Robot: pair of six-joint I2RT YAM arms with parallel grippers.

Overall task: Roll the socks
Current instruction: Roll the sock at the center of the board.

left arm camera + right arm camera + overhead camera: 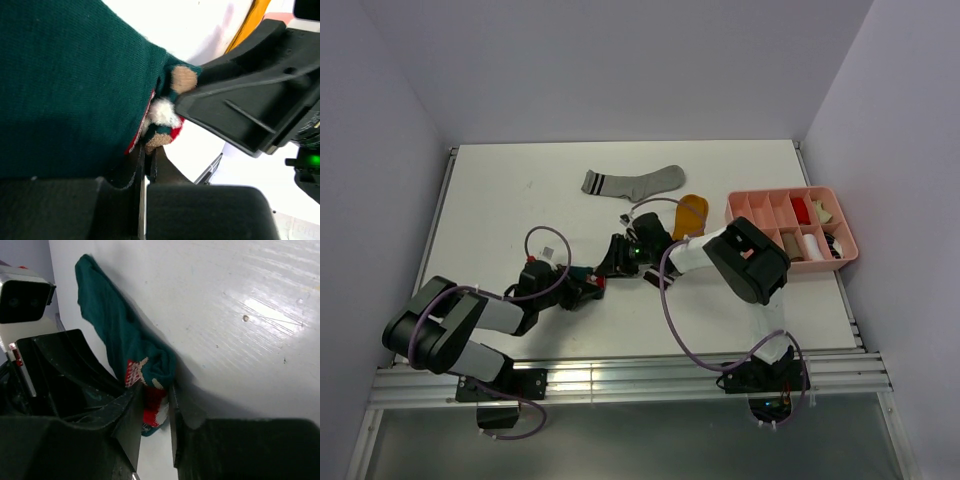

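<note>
Close up in the left wrist cam, the left end effector has its two black fingers pressed together, w/ a thin edge of the teal sock pinched in the slit btwn them. So it's clenched on that sock. The sock's big plain green part fills the top left of that view. Its red, white and tan print bit sits right above the finger tips.

The right end effector comes in from the other side, v. close. In the right wrist cam I see the bunched print end of the same sock sitting btwn its two fingers and filling the gap. It looks like it's grasping the teal sock too. The rest of the sock runs up and away from those fingers, over the white desk.

From the top cam, both end effectors meet nose to nose near the middle of the desk, and the sock is mostly hidden btwn them. The grey sock lies flat further back, well apart from both. The mustard sock peeks out behind the right arm, near a pink tray at the right edge w/ small rolled bundles in it.
</note>
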